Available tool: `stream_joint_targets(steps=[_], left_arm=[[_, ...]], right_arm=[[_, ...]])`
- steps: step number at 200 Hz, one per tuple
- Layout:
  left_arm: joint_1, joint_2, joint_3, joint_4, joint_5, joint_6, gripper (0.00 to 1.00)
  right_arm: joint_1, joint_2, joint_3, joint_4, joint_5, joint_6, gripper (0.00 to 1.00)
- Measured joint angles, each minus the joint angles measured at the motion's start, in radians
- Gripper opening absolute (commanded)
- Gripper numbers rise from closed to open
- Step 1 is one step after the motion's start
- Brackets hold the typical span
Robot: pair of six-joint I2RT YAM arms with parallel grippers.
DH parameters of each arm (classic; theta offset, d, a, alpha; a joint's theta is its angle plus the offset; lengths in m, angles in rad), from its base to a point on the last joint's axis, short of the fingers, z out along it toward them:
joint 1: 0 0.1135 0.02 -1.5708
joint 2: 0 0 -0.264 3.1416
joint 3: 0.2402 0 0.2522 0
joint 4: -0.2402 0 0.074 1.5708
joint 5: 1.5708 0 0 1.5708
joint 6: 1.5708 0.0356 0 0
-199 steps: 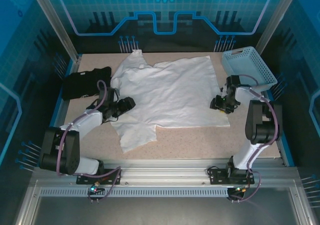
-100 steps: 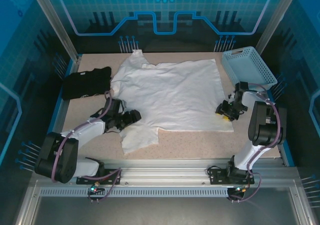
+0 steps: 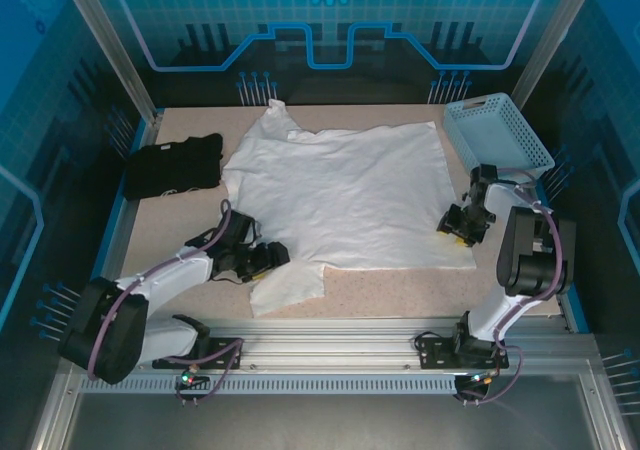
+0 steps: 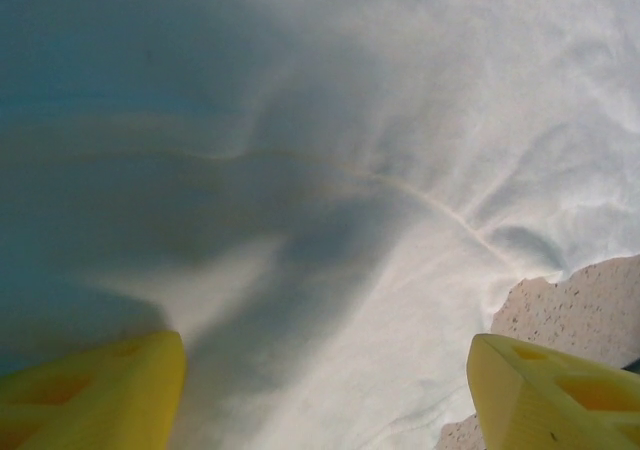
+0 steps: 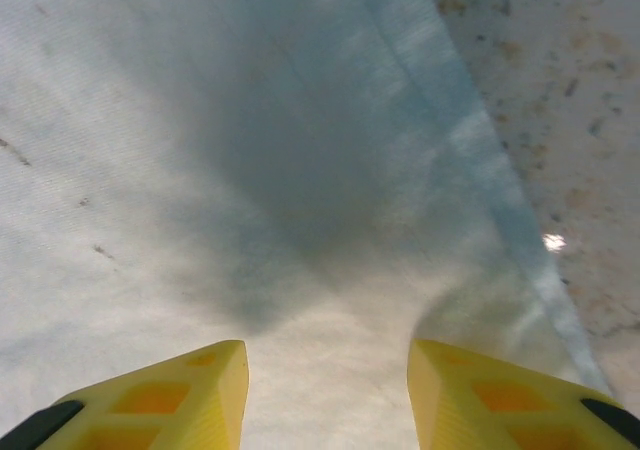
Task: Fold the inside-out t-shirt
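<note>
The inside-out t-shirt (image 3: 340,190) is white and lies spread flat across the middle of the table, one sleeve (image 3: 290,288) pointing at the near edge. My left gripper (image 3: 268,258) rests on the shirt's near left part by that sleeve. Its yellow fingers (image 4: 100,390) stand wide apart and open, with cloth (image 4: 330,270) lying between them. My right gripper (image 3: 458,232) sits on the shirt's right hem. It is open too, and the fingers (image 5: 500,400) straddle a shallow rise of cloth (image 5: 300,220) beside the hem seam (image 5: 480,170).
A black folded garment (image 3: 172,166) lies at the left edge of the table. A light blue basket (image 3: 497,133) stands at the far right corner. Speckled tabletop (image 3: 400,290) shows between the shirt and the near rail.
Both grippers slid toward the near edge and to the right, and the shirt shifted with them. Its right hem now lies closer to the basket and its sleeve closer to the rail.
</note>
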Motion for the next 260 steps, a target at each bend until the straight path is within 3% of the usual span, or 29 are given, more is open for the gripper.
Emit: stream_joint_targets(steps=[48,88,112,144,204,260], left_arm=[[-0.023,-0.203,0.086,-0.185,-0.110,0.014,0.75],[-0.199,-0.350,0.024,-0.369,-0.194,-0.100,0.71],[-0.278,-0.327,-0.003,-0.435,-0.227,-0.164,0.64],[-0.299,-0.230,-0.019,-0.439,-0.233,-0.197,0.53],[-0.348,-0.136,-0.050,-0.394,-0.234,-0.202,0.47],[-0.382,-0.129,-0.068,-0.399,-0.281,-0.224,0.22]], right_arm=[[0.002,-0.222,-0.043,-0.044,0.047,-0.009,0.55],[0.001,-0.284,-0.181,-0.053,0.047,0.011,0.55],[0.001,-0.280,-0.207,-0.057,0.037,0.021,0.55],[0.001,-0.273,-0.207,-0.043,0.035,0.021,0.55],[-0.003,-0.273,-0.207,-0.030,0.035,0.021,0.55],[-0.049,-0.273,-0.207,-0.028,0.030,0.021,0.55]])
